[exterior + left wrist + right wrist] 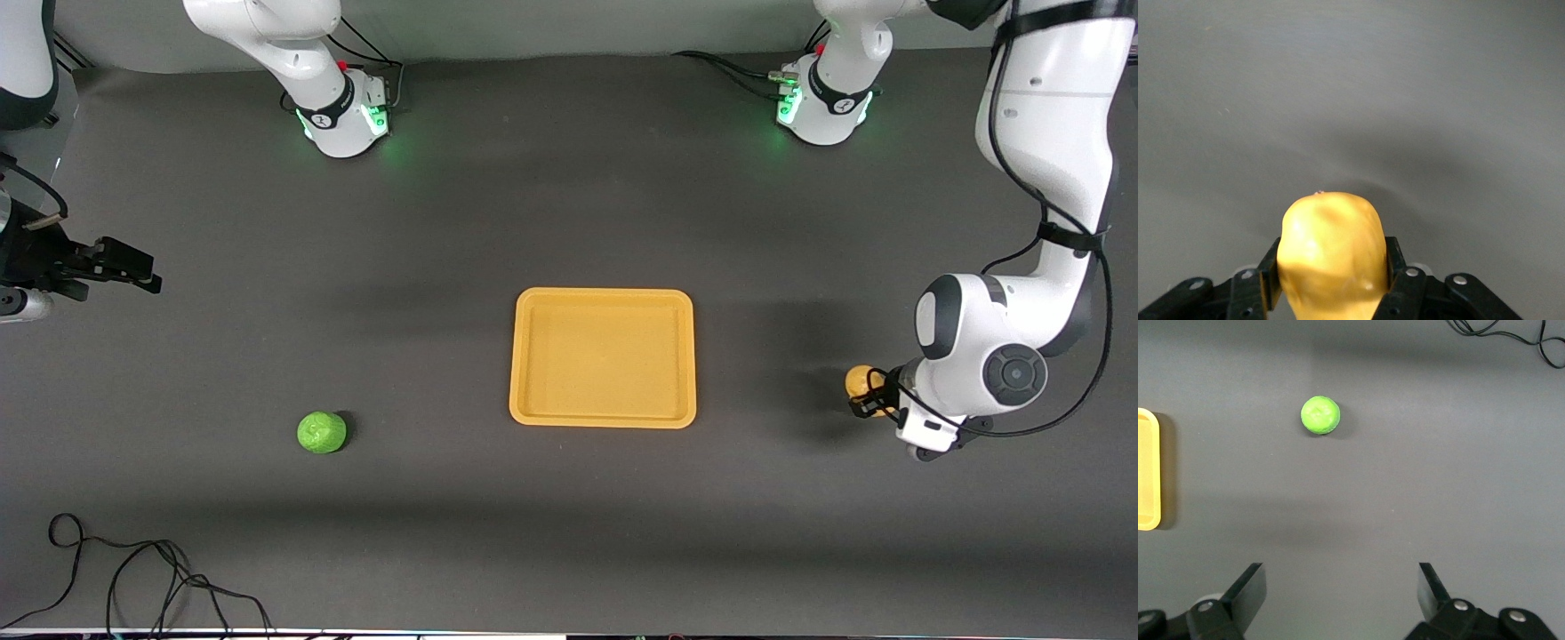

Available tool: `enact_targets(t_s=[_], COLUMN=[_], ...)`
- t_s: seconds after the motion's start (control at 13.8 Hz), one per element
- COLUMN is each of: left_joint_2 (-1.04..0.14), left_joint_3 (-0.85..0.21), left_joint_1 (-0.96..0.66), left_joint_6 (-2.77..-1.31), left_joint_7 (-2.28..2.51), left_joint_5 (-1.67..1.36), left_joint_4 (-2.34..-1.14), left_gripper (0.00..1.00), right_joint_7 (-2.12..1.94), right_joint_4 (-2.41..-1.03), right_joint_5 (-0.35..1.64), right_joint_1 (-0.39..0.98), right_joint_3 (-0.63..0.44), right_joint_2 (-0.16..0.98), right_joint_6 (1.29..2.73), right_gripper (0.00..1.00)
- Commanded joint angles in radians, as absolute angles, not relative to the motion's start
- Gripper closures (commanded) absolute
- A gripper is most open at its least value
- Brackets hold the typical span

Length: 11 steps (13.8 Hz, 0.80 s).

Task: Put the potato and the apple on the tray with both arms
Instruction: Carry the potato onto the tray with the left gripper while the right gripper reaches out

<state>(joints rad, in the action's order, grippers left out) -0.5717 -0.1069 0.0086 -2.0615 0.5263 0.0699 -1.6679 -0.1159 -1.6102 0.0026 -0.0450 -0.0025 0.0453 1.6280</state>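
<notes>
The yellow-orange potato [859,382] lies near the left arm's end of the table, beside the tray [603,418]. My left gripper [874,397] is shut on it; in the left wrist view the potato [1330,257] fills the gap between both fingers [1269,280], low over the dark table. The green apple [321,432] sits alone toward the right arm's end, nearer the front camera than the tray's middle. My right gripper [142,271] hovers open and empty at the right arm's end. Its wrist view shows the apple [1320,415] well ahead of the gripper [1341,590] and the tray's rim [1148,470].
A loose black cable [133,569] lies at the table's front corner by the right arm's end; it also shows in the right wrist view [1511,337]. The two arm bases [342,116] [822,107] stand along the back edge. The tray holds nothing.
</notes>
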Motion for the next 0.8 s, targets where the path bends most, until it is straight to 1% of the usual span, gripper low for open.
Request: enact_targets(t_s=[0.0,0.07,0.22,0.36,0.43,0.58,0.72], left_joint_2=[-0.526,-0.526,-0.54,-0.545,-0.555,-0.589,-0.647], left_joint_3=[-0.106,-0.12,-0.182,-0.254,-0.283,-0.284,-0.285], left_joint_1=[-0.122,-0.149,-0.146,-0.178,-0.211,-0.29,-0.322], left_joint_6=[-1.959,-1.97,-1.983,-1.956,-1.947,-1.963,-1.988], left_joint_7=[0.532,0.528,0.511,0.456,0.445,0.437,0.414], left_joint_5=[0.071,0.055,-0.073,-0.094,-0.086,-0.055,0.078], left_joint_4=[-1.592,-1.577,-1.522,-1.525,-1.525,-1.531,-1.532], left_gripper=[1.0,1.0,1.0,1.0,1.0,1.0,1.0], right_joint_7=[-0.121,-0.118,-0.085,-0.08,-0.08,-0.078,-0.078], right_joint_4=[-1.589,-1.566,-1.453,-1.302,-1.264,-1.259,-1.266], right_joint_5=[0.003,0.005,0.003,0.003,0.005,0.005,0.005], right_joint_1=[-0.022,-0.009,0.029,0.048,0.052,0.061,0.061], right_joint_3=[0.002,0.003,0.002,0.002,0.003,0.003,0.003], right_joint_2=[0.069,0.075,0.161,0.269,0.302,0.324,0.353], right_joint_6=[1.632,1.632,1.631,1.617,1.617,1.62,1.635], right_gripper=[0.0,0.0,0.0,0.0,0.0,0.0,0.0])
